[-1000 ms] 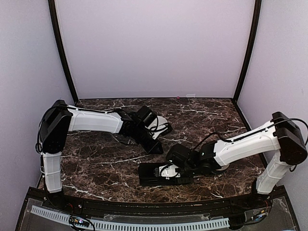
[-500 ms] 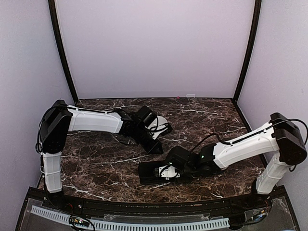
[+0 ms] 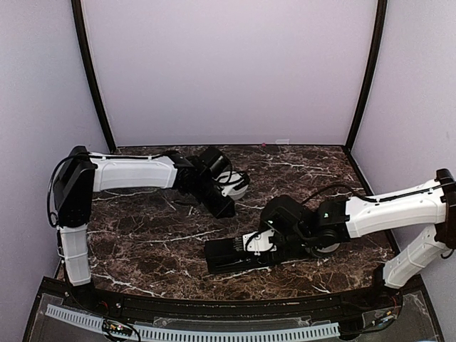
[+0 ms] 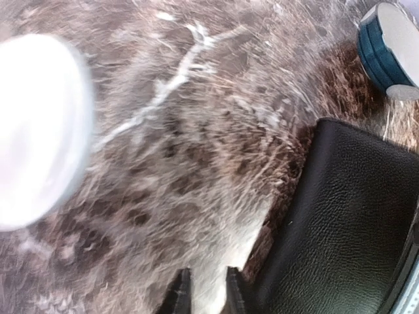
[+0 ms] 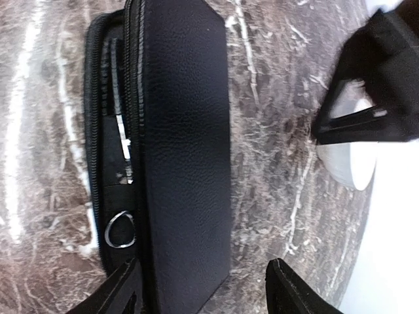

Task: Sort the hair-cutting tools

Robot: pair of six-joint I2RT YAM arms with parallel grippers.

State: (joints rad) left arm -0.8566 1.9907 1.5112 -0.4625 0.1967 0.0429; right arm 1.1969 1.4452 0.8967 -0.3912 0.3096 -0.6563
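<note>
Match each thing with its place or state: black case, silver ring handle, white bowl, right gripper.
Things: 1 black case; 2 silver ring handle; 3 white bowl; 4 right gripper.
Descriptions: a inside the case; b next to the left gripper; c open, over the case; d lid partly open.
Pairs: 1-d, 2-a, 3-b, 4-c.

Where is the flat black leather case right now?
The flat black leather case lies at the front middle of the dark marble table in the top view, directly beneath the right claw.
</note>
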